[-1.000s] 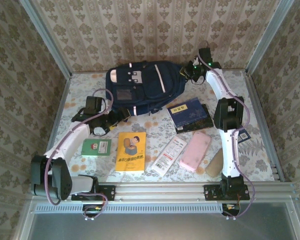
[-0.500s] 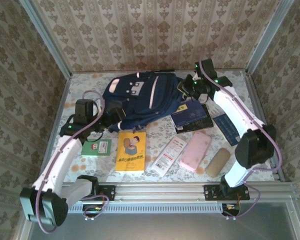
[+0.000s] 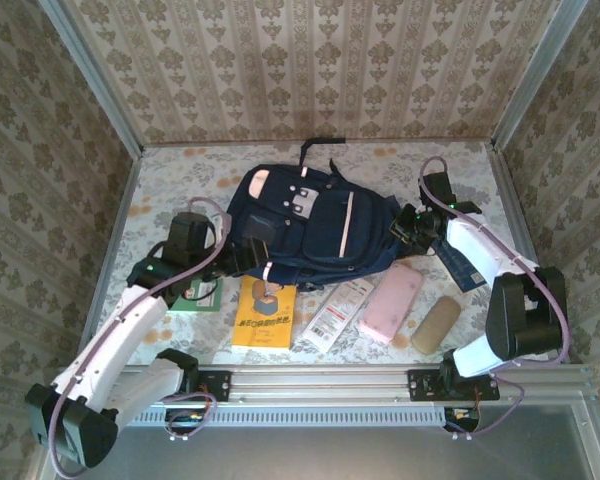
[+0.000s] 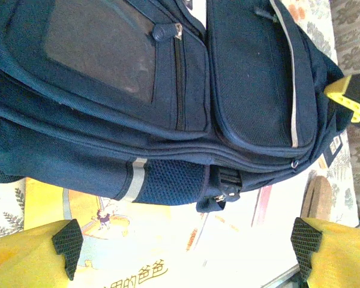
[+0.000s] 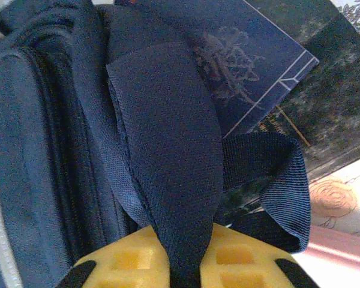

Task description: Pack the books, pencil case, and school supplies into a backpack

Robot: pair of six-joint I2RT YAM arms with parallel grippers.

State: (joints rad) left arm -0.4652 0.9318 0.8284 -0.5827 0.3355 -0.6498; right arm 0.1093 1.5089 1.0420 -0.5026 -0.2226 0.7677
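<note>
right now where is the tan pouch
In the top view the tan pouch lies on the right side of the table, close to its near edge. The pink pouch is just to its left.

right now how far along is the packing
Nothing looks packed: yellow paperback, white packet, pink pouch and tan pouch lie outside the closed backpack. In hand: right fingers pinch its strap; left fingers open. Remaining: open it, load everything.

The backpack (image 3: 320, 225) is coloured navy, with pale stripes. At its 6 o'clock a yellow paperback (image 3: 263, 318) is seen; at 4 o'clock, a pink pouch (image 3: 390, 300) and a tan pouch (image 3: 435, 323).
</note>
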